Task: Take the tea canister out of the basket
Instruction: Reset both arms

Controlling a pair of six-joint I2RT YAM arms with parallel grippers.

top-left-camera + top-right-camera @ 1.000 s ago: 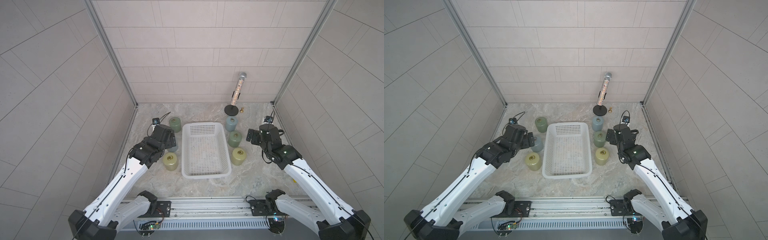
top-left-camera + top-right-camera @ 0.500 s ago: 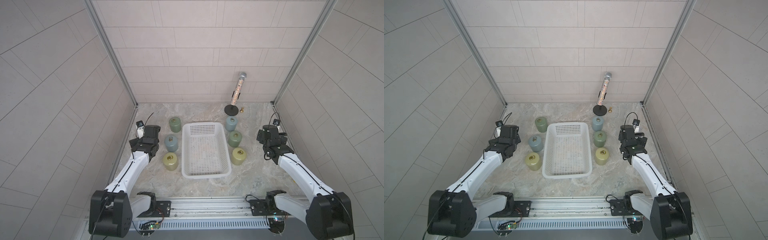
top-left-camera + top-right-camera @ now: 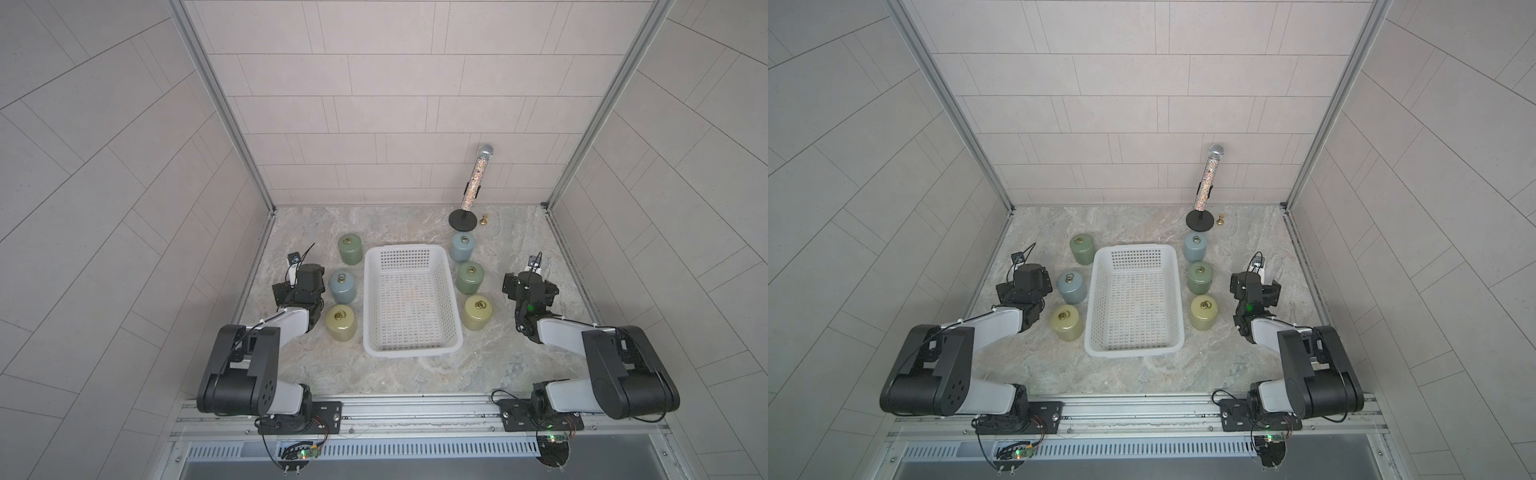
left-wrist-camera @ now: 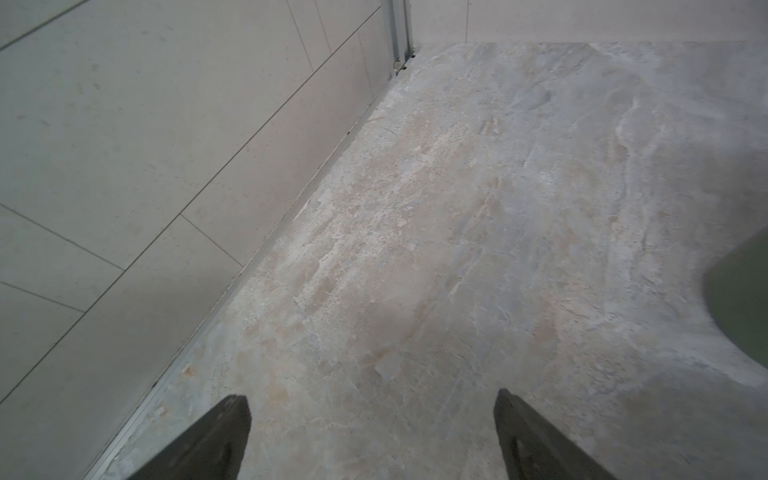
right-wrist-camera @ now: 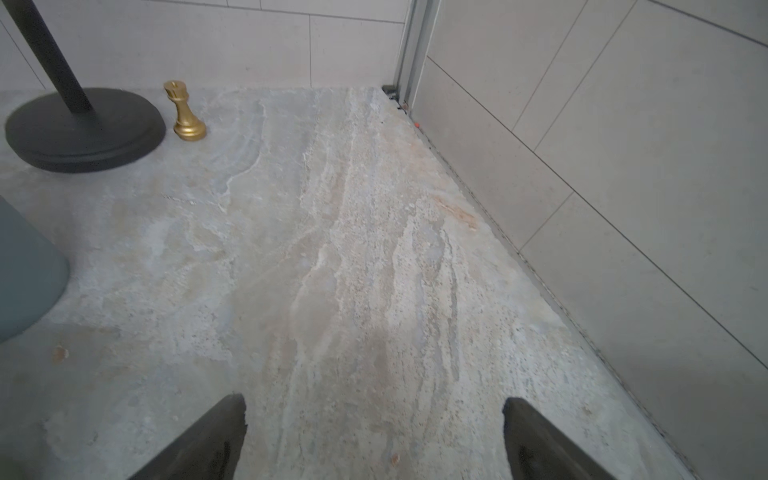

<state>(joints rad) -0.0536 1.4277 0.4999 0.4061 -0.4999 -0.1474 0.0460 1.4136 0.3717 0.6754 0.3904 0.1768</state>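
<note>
The white perforated basket (image 3: 409, 248) (image 3: 1133, 249) stands mid-table, and nothing lies in it. Tea canisters stand upright on the marble on both sides. To its left are a green one (image 3: 349, 249), a blue one (image 3: 342, 287) and a yellow one (image 3: 340, 323). To its right are blue (image 3: 463, 247), green (image 3: 469, 277) and yellow (image 3: 478, 312). My left gripper (image 4: 372, 401) is open over bare marble beside the left wall, apart from the left row. My right gripper (image 5: 374, 403) is open over bare marble beside the right wall, holding nothing.
A glittery microphone (image 3: 478, 178) on a black round stand (image 5: 83, 129) is at the back right, with a small gold chess piece (image 5: 185, 112) beside it. Tiled walls enclose the table on three sides. Both arms are folded back near the front rail (image 3: 415, 409).
Both arms have pulled back from beside the basket and folded toward the front, each gripper ending nearer its side wall. The canisters and the basket have not moved.
</note>
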